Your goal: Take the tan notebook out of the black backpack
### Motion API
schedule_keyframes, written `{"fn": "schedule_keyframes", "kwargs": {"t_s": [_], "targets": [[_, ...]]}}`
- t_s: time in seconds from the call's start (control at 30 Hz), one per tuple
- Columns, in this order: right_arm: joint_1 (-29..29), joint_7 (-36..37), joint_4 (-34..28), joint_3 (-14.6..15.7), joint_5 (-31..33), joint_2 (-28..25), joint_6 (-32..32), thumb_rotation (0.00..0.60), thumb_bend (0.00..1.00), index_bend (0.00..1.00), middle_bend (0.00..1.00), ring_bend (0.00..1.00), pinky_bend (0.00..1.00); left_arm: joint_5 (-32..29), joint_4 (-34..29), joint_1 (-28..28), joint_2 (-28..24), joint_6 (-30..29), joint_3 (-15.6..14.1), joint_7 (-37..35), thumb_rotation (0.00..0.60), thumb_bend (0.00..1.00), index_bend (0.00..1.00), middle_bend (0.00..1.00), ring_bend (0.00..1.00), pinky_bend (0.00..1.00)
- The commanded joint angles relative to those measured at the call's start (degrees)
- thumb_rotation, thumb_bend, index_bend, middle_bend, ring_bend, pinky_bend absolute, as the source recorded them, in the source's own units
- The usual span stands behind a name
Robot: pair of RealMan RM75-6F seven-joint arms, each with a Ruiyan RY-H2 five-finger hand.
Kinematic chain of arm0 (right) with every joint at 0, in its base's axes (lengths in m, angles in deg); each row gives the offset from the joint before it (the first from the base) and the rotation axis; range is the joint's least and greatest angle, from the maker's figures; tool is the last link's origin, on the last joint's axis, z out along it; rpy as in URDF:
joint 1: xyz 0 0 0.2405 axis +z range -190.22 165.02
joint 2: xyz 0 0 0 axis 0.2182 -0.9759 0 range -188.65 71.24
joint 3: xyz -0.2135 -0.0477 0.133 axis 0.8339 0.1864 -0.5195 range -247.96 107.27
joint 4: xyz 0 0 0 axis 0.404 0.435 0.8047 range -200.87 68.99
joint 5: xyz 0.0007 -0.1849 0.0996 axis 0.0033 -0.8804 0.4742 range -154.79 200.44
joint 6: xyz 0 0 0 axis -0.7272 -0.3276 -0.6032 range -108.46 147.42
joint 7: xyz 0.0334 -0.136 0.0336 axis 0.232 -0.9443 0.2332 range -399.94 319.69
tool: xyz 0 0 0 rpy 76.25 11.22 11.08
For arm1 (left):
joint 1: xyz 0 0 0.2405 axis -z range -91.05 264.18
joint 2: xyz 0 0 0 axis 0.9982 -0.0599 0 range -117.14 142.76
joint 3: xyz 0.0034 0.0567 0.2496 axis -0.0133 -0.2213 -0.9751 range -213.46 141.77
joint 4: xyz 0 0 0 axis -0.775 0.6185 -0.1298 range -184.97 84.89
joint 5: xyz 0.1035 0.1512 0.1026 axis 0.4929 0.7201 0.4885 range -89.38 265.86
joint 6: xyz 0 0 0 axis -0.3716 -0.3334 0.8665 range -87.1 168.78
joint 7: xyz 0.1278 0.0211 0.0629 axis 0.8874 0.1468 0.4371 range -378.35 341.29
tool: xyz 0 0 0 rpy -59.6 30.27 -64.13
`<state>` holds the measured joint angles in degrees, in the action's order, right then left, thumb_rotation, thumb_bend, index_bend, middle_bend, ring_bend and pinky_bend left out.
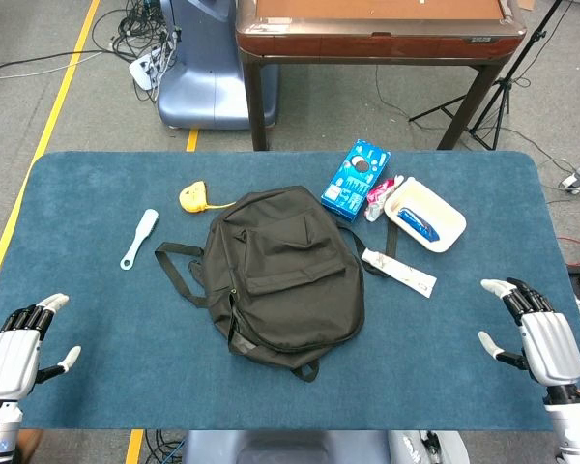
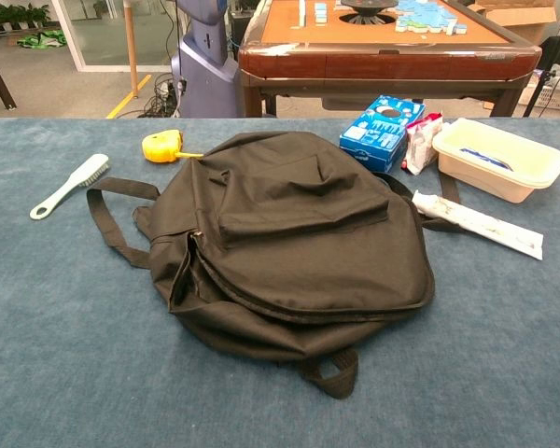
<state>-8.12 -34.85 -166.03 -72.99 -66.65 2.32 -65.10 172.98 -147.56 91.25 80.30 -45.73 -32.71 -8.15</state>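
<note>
At the table's near left corner the left hand [image 1: 14,353] rests empty with fingers apart. Between the hands, the black backpack [image 1: 280,275] lies flat, within reach, and apparently zipped; the tan notebook is unseen, presumably inside. Opposite, the right hand [image 1: 536,333] waits likewise spread and empty.

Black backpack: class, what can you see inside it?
Nothing. The black backpack lies flat on the table, its fabric covering the inside. No tan notebook is visible.
</note>
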Motion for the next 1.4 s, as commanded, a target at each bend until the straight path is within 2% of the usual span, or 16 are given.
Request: {"fn": "schedule_keyframes", "kwargs": {"t_s": [0.03,0.43,0.57,0.77,0.9,1.03,1.13,1.4], "targets": [[0.11,-0.05,0.01,-0.01,0.07,0.02,0.18,0.600,0.27,0.21,0.22,0.12,0.21,-0.05,0.08,0.03,0.12,0.13,-0.07,0.07,0.600,0.20,0.18,0.19,0.20,0.18],[1.61,-0.43,-1.42,0.86,-1.95,-0.39,2.33,0.600,0.27,0.21,0.22,0.12,0.21,0.53,-0.09,-0.03,0.07,-0.34,-0.12,-0.10,0.600,0.20,0.18,0.19,0.20,0.18],[5.17,-1.24,-3.12,1.60,-5.21,0.94,7.13,0.600,0.27,0.21,0.22,0.12,0.21,1.36,-0.12,-0.18,0.08,-0.87,-0.35,-0.45,0.600,0.20,0.18,0.19,0.20,0.18],[11.09,-6.09,-6.13,1.48,-5.89,2.86,16.24,0.600,0.27,0.20,0.22,0.12,0.21,2.35,-0.36,-0.57,-0.58,-1.66,-0.70,-0.88,0.600,0.20,0.18,0.19,0.20,0.18],[15.40,-10.21,-8.10,0.50,-3.48,4.82,23.16,0.600,0.27,0.17,0.21,0.12,0.21,2.77,-0.52,-0.79,-1.13,-1.92,-0.95,-1.34,0.600,0.20,0.18,0.19,0.20,0.18],[19.67,-15.45,-8.32,-1.15,0.56,8.91,29.17,0.600,0.26,0.16,0.21,0.11,0.21,3.29,-0.63,-0.93,-1.62,-2.15,-1.13,-1.79,0.600,0.20,0.18,0.19,0.20,0.18],[22.65,-19.45,-7.28,-2.65,4.03,12.77,32.48,0.600,0.22,0.15,0.20,0.10,0.21,3.85,-0.77,-0.91,-1.92,-2.28,-1.24,-2.04,0.600,0.20,0.18,0.19,0.20,0.18],[28.98,-28.58,-1.82,-5.18,13.33,23.50,36.84,0.600,0.18,0.12,0.17,0.05,0.19,4.89,-1.09,-1.01,-2.69,-2.45,-1.65,-2.73,0.600,0.20,0.18,0.19,0.20,0.18]]}}
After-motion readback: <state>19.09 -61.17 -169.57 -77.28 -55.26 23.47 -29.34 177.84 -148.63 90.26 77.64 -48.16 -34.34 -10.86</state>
